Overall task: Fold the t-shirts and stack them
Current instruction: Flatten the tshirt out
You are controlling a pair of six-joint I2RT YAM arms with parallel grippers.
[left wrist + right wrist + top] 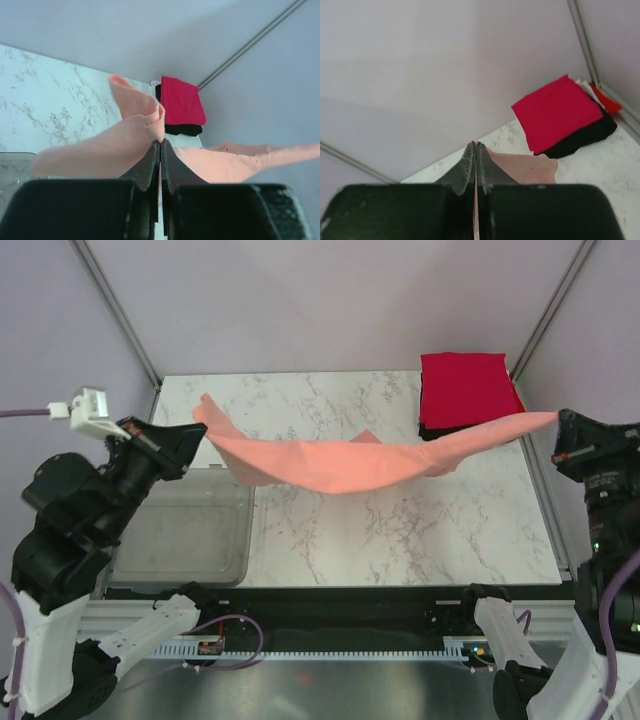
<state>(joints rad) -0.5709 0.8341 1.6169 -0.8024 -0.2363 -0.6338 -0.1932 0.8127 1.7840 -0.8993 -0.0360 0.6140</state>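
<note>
Across the middle of the overhead view, the salmon-pink t-shirt (330,462) hangs above the table (440,530), stretched between the left gripper (196,436) at centre left and the right gripper (558,426) at the right edge; held taut like this, it is probably being spread for laying flat. A folded red t-shirt (465,388) on a black t-shirt (432,429) forms the stack at upper right; a grey tub (185,530) sits lower left. In the left wrist view, the jaws are pinched shut on bunched pink cloth. In the right wrist view, the jaws clamp a thin pink edge. No brand, label or writing is readable anywhere
</note>
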